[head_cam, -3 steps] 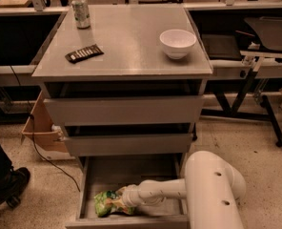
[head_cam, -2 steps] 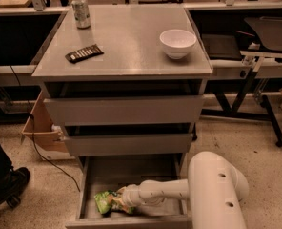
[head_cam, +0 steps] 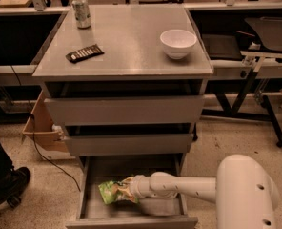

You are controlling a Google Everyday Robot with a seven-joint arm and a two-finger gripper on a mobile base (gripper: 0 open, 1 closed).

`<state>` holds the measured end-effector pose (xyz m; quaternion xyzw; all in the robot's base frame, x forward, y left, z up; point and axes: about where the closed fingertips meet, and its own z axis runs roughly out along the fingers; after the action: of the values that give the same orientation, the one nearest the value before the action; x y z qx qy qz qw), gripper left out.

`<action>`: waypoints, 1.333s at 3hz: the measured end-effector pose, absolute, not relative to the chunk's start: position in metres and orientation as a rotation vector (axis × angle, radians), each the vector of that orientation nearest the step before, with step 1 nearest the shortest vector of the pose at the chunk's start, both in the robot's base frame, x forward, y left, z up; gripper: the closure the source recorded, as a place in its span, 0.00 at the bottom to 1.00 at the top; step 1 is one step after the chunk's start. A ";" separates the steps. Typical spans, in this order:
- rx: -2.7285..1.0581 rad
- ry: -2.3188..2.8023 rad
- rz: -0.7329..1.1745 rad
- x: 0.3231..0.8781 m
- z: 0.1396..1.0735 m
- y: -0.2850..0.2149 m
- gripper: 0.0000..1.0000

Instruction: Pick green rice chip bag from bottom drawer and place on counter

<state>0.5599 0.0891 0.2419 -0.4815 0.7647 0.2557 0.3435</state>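
The bottom drawer is pulled open below the two shut grey drawers. The green rice chip bag is lifted off its floor, left of middle. My white arm reaches in from the right and my gripper sits at the bag's right end, holding it. The counter is the grey cabinet top above.
On the counter stand a drink can at back left, a dark bar wrapper at left and a white bowl at right. A cardboard box sits on the floor left of the cabinet. A person's shoe is at far left.
The arm and gripper have risen with the gripper closed on the bag; the bag is now off the drawer floor.
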 end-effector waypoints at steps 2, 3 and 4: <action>-1.194 1.890 0.705 0.564 0.349 0.028 1.00; -1.198 1.852 0.678 0.564 0.396 0.010 1.00; -1.209 1.793 0.669 0.563 0.433 0.008 1.00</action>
<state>0.5630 0.0076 0.4327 -0.4835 0.7169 0.2677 0.4250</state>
